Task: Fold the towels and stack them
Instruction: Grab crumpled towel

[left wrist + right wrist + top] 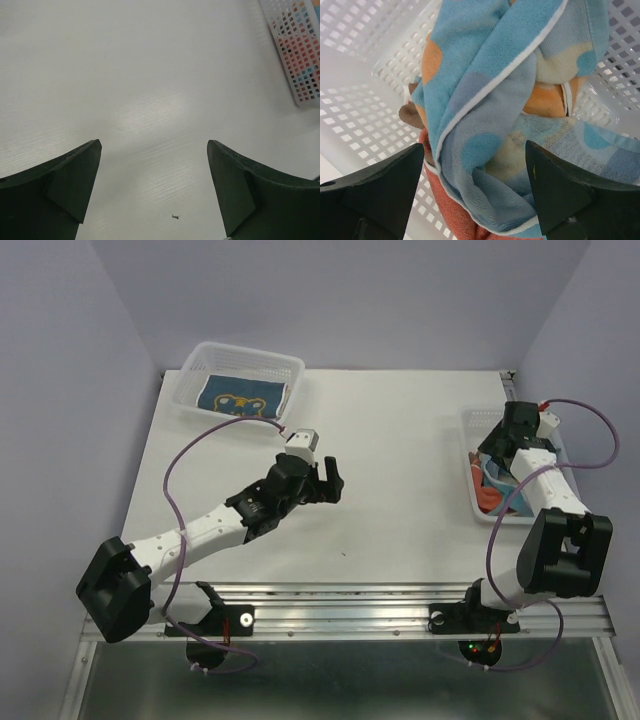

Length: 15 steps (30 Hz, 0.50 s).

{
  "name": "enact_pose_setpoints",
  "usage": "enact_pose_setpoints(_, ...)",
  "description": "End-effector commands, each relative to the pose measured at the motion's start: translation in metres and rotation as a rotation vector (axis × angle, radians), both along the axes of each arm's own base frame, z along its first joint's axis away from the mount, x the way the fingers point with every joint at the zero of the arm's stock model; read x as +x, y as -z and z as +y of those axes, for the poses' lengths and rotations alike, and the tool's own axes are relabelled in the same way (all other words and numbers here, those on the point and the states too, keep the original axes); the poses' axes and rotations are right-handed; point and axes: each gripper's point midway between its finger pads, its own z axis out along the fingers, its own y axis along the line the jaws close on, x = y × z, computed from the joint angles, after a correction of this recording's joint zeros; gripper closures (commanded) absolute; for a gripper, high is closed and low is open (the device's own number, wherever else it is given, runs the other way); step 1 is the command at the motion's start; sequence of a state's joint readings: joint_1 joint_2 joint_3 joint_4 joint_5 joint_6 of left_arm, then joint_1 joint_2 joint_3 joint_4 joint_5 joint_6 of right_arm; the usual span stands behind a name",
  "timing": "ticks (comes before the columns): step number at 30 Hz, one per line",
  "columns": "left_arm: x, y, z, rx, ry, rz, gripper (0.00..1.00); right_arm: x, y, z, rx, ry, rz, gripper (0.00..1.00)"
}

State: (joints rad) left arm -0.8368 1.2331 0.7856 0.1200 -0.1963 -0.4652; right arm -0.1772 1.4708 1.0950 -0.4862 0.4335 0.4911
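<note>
A crumpled light blue towel with dots point(490, 115) lies on a red-orange towel point(452, 210) in the white mesh basket point(365, 115) at the table's right. My right gripper point(475, 165) hangs down into that basket point(470, 455), its jaws wide apart on either side of a fold of the blue towel, open. In the top view the pile point(492, 498) shows below the right wrist point(497, 472). A folded blue towel with a yellow print point(240, 397) lies flat in the far-left basket point(250, 348). My left gripper point(330, 480) hovers open over the bare mid-table point(154, 165), holding nothing.
The right basket's corner point(300, 50) shows at the upper right of the left wrist view. A tiny dark speck point(175, 216) lies on the white table point(400, 440). Purple cables loop from both arms. Walls close in the table at the back and sides.
</note>
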Motion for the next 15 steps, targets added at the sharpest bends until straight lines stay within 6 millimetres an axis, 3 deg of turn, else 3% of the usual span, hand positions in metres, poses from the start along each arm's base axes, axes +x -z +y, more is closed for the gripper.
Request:
enact_pose_setpoints(1,0.005,-0.020,0.000,-0.036,-0.040,-0.028,0.01,-0.017,0.001,-0.001,0.005,0.035,-0.012,0.14)
enact_pose_setpoints(5,0.003,-0.020,0.002,-0.037,-0.052,-0.027,0.01,-0.019,0.001,0.004,0.021,0.017,-0.029,0.15)
enact_pose_setpoints(8,0.000,-0.021,0.006,-0.049,-0.065,-0.029,0.01,-0.021,0.005,0.009,0.042,0.000,-0.025,0.22)
enact_pose_setpoints(9,0.000,-0.022,0.008,-0.052,-0.070,-0.033,0.01,-0.023,0.007,0.009,0.044,0.001,-0.023,0.36)
enact_pose_setpoints(11,-0.002,-0.020,0.011,-0.051,-0.075,-0.032,0.01,-0.024,0.003,0.009,0.042,0.006,-0.034,0.53)
enact_pose_setpoints(12,-0.004,-0.018,0.013,-0.053,-0.074,-0.030,0.01,-0.023,-0.005,0.009,0.039,0.007,-0.055,0.68)
enact_pose_setpoints(14,-0.006,-0.019,0.014,-0.054,-0.074,-0.037,0.01,-0.020,-0.018,0.010,0.036,-0.005,-0.084,0.79)
enact_pose_setpoints(15,-0.006,-0.019,0.018,-0.054,-0.088,-0.041,0.01,-0.020,-0.027,0.011,0.036,-0.015,-0.104,0.95)
